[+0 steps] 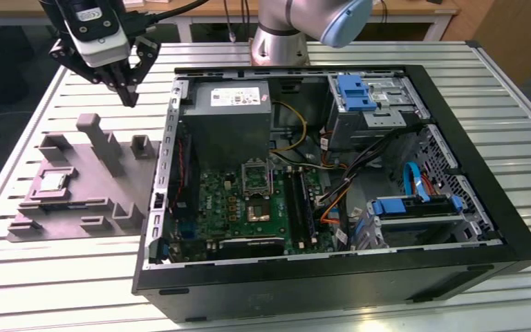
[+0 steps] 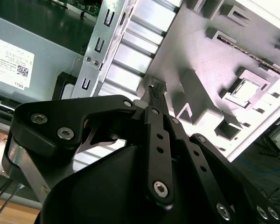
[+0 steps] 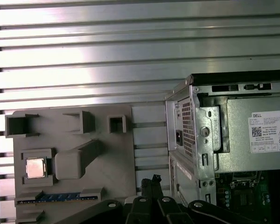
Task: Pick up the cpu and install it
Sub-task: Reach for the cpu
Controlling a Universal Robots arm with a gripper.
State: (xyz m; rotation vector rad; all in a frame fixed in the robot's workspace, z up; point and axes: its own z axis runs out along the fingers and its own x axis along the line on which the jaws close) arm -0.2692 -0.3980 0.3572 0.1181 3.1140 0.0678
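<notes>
The cpu [image 1: 52, 183] is a small silvery square lying flat in a recess of the grey plastic tray [image 1: 81, 211], at the exterior view's left; it also shows in both wrist views [image 3: 36, 168] [image 2: 243, 91]. My gripper [image 1: 129, 101] hangs above the table between the tray's far end and the computer case, well above and away from the cpu. Its black fingers [image 2: 154, 93] meet at the tips with nothing between them, so it is shut and empty. The green motherboard's metal-framed socket [image 1: 258, 206] lies open inside the case.
The open black computer case [image 1: 487, 228] lies on the slatted metal table [image 1: 53, 290], with the grey power supply [image 1: 233, 121], cables and blue drive brackets [image 1: 411, 205] inside. Raised blocks [image 1: 99, 142] stand on the tray. The arm's base [image 1: 279, 45] stands behind the case.
</notes>
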